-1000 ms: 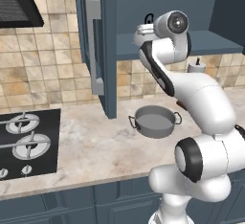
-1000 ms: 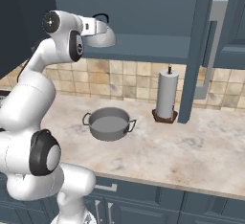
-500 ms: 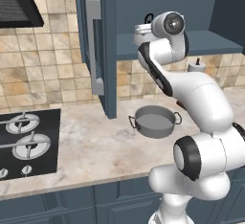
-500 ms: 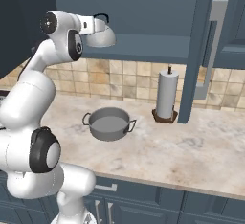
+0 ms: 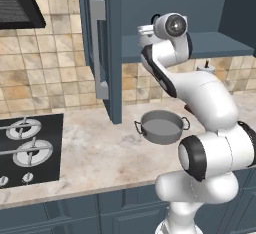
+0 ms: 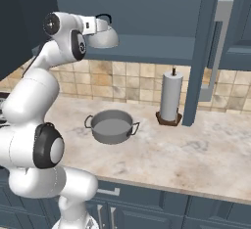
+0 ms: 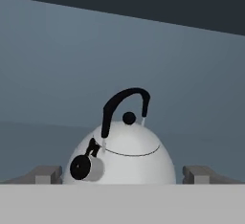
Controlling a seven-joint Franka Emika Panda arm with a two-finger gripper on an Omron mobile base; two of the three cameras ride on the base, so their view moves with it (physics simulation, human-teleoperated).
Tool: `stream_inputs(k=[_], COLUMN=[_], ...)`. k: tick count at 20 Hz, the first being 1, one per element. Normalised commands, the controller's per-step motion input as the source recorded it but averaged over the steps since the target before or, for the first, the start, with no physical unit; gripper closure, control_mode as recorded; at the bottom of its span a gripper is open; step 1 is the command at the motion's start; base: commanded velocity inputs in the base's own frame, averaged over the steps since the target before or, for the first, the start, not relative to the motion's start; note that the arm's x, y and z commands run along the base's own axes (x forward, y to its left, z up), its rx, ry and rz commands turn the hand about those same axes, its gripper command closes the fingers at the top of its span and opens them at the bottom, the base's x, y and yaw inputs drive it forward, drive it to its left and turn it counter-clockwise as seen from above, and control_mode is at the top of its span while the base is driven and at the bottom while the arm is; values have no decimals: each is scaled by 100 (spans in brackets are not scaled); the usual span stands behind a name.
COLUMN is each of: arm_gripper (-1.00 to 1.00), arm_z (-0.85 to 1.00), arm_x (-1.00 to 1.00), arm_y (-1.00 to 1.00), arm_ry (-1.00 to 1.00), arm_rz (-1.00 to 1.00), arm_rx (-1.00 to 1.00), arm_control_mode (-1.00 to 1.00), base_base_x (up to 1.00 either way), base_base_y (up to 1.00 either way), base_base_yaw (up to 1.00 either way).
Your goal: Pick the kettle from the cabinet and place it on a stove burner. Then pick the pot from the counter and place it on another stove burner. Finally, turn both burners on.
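Still wide-open gripper (image 7: 119,173) straddling kettle (image 7: 125,153), cabinet (image 6: 147,47) shelf, pot (image 5: 161,126) unmoved

Even, soft rendered light, sharp all through; the cabinet (image 6: 147,12) interior sits dim, faint shadows below.

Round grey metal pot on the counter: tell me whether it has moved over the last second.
No. The round grey metal pot keeps its place on the marbled counter, left of the paper towel roll, as before.
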Motion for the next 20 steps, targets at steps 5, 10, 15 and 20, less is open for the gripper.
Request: stream_inputs(k=[5, 10, 15, 20], arm_gripper=[-100, -100, -100, -100], arm_z=[0, 0, 0, 0], arm_x=[17, 5, 3, 11], arm_y=[4, 9, 8, 5], arm_ry=[0, -1, -1, 0], arm_rz=[-2, -4, -3, -2], arm_rx=[2, 0, 0, 0], arm_control_mode=[-100, -100, -100, -100], base_base_x=[0, 0, 0, 0], base_base_y=[0, 0, 0, 0], base_base_yaw=[0, 0, 0, 0])
